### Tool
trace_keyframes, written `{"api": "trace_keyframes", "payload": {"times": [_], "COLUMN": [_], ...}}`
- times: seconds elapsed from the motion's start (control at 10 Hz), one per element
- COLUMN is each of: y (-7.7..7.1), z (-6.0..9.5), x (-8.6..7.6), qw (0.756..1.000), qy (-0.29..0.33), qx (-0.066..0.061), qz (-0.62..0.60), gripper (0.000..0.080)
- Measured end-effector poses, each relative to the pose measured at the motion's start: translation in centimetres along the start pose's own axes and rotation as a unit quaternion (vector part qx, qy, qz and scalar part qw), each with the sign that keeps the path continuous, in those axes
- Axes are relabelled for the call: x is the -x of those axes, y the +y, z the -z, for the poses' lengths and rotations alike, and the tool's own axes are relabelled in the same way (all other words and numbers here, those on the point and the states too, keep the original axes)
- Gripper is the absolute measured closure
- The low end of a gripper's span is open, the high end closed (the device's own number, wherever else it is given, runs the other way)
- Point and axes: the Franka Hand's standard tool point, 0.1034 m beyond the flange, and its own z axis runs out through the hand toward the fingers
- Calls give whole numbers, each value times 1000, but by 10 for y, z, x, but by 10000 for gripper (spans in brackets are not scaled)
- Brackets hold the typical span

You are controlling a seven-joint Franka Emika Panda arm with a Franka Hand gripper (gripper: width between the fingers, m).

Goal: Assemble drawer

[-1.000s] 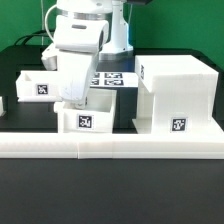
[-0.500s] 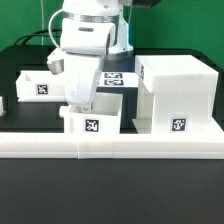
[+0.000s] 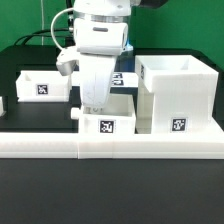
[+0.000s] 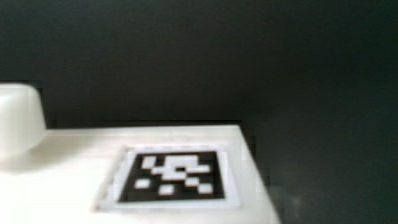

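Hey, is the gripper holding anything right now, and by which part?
It cannot be told for certain: the gripper is down at the small tray, at its end toward the exterior view's left, but the fingertips are hidden.

Black tabletop (image 3: 110,195), green backdrop (image 3: 22,18) behind, long low white barrier (image 3: 110,148) across the front, even light

Two trays (image 3: 42,87) (image 3: 106,126), one housing (image 3: 178,95), one long barrier (image 3: 150,149).
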Motion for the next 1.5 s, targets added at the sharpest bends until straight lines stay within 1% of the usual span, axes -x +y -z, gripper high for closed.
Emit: {"api": "trace_keyframes", "payload": {"times": [0.3, 0.4, 0.5, 0.6, 0.8, 0.9, 1.0, 1.1, 1.2, 1.5], "y": [0, 0, 1, 1, -1, -1, 0, 1, -1, -2], "z": [-1, -3, -1, -2, -4, -5, -4, -3, -5, -6], "x": [-1, -5, -1, 0, 0, -4, -8, -7, -7, -8], "qw": [1000, 1000, 1000, 1000, 1000, 1000, 1000, 1000, 1000, 1000], "qy": [0, 2, 2, 2, 2, 4, 6, 6, 7, 7], "qx": [-1, -3, -10, -3, -5, 2, 0, 5, 10, 8], "qz": [2, 6, 5, 0, 0, 1, 1, -9, -9, -9], "gripper": [757, 757, 757, 757, 757, 757, 757, 757, 757, 757]}}
